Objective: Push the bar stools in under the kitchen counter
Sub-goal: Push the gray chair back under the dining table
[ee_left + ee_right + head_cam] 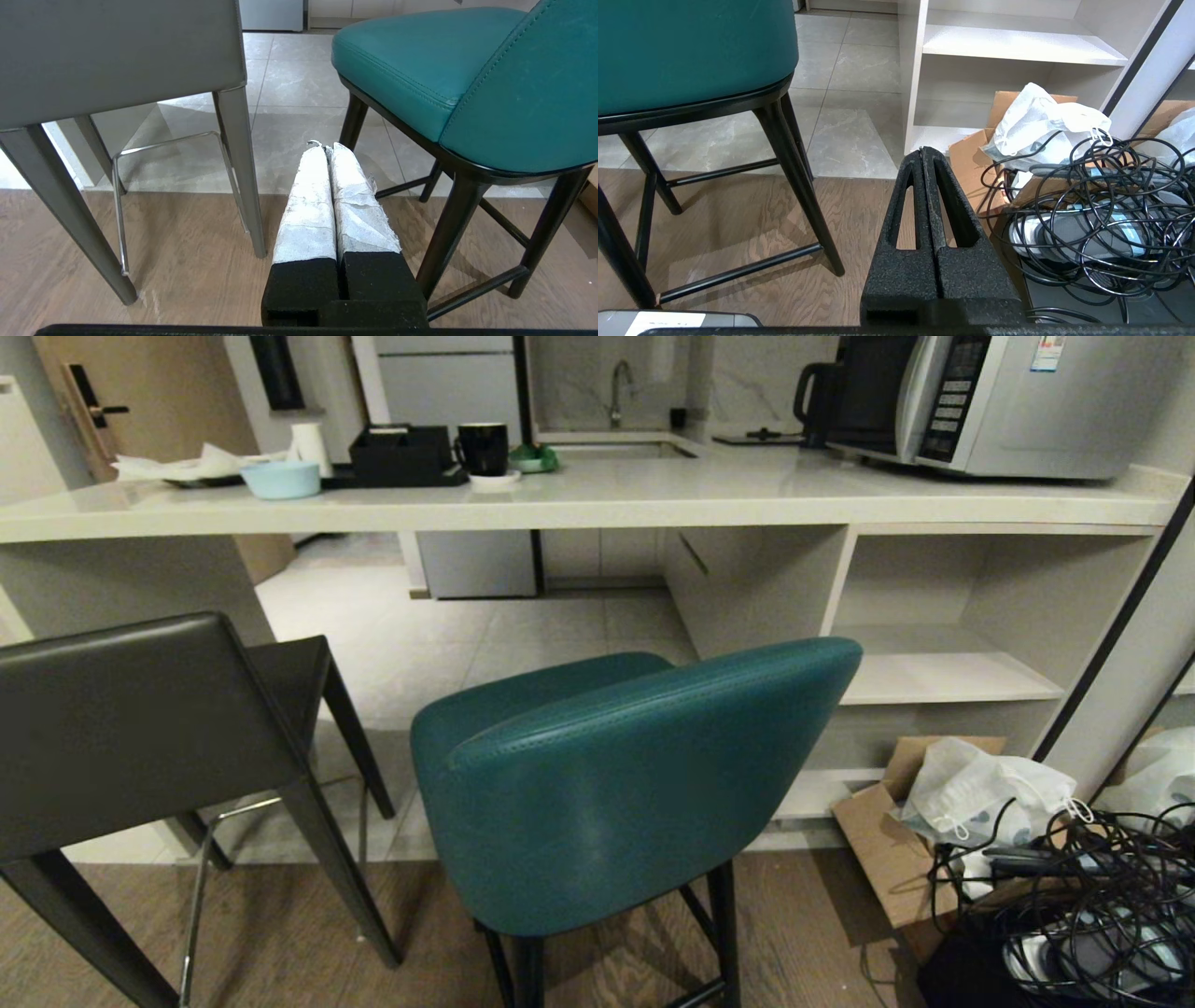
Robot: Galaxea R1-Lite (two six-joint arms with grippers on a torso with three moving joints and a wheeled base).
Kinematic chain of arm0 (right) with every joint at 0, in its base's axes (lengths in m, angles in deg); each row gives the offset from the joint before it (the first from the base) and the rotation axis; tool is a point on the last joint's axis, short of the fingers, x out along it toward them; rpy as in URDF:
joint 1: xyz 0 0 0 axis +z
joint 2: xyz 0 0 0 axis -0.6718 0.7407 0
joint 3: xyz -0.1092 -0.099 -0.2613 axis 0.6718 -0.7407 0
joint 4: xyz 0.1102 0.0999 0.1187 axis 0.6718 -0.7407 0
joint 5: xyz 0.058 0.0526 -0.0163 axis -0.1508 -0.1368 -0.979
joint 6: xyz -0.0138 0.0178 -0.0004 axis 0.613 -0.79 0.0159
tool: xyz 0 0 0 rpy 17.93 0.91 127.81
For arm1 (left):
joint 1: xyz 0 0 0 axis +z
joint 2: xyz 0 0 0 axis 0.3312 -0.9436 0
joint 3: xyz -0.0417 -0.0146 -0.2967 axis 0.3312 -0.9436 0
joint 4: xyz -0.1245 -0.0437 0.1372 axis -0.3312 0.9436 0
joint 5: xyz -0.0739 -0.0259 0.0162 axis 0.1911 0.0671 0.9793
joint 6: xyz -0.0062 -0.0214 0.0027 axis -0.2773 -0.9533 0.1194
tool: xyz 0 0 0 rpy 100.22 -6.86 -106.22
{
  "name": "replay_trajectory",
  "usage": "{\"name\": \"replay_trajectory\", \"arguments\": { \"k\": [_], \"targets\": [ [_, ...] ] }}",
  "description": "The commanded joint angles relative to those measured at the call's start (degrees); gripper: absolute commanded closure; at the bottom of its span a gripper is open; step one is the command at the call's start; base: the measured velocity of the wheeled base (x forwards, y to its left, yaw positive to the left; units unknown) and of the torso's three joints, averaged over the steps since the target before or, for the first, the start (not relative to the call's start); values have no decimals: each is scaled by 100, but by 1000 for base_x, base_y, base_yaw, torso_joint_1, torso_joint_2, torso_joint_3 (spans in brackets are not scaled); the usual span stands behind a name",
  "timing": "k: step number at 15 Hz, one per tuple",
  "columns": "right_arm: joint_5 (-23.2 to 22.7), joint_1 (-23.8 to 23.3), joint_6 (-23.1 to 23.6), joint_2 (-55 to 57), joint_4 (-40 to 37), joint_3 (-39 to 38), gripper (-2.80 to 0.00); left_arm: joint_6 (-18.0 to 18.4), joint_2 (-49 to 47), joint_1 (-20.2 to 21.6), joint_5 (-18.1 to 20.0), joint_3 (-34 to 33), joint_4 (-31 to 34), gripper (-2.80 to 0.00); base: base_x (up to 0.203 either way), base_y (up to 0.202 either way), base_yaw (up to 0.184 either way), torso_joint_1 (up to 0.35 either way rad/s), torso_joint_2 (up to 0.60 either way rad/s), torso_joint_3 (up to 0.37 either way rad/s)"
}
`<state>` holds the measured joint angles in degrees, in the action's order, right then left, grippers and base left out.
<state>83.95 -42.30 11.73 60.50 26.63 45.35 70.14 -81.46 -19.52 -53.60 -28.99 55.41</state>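
- While both arms hang low behind the stools, the left gripper, fingers wrapped in white, is pressed together on nothing; the right gripper is likewise closed and empty.
- Nearest, the teal stool stands on the wood floor, back toward the robot, out from the counter.
- Left of it, the grey stool, also pulled out.
- Right, tangled cables and a cardboard box.
- Beyond, the kitchen counter carries a microwave.

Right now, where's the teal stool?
Head view: the teal stool stands centre, right of the grey stool, its back toward the camera, before the kitchen counter.
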Motion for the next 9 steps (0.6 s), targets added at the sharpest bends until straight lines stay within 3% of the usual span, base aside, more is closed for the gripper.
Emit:
{"name": "replay_trajectory", "arguments": {
  "k": [1,5,9],
  "targets": [
    [8,1,-39,0,0,0,0,-11,-7,1,0,-105,1,0,0,0,0,0,0,0],
    [15,1,-68,-1,8,8,0,-11,-7,1,-1,-105,1,0,0,0,0,0,0,0],
    [24,1,-85,7,8,0,0,-11,-7,1,-9,-105,-7,0,-179,0,-2,7,4,2]
  ]
}}
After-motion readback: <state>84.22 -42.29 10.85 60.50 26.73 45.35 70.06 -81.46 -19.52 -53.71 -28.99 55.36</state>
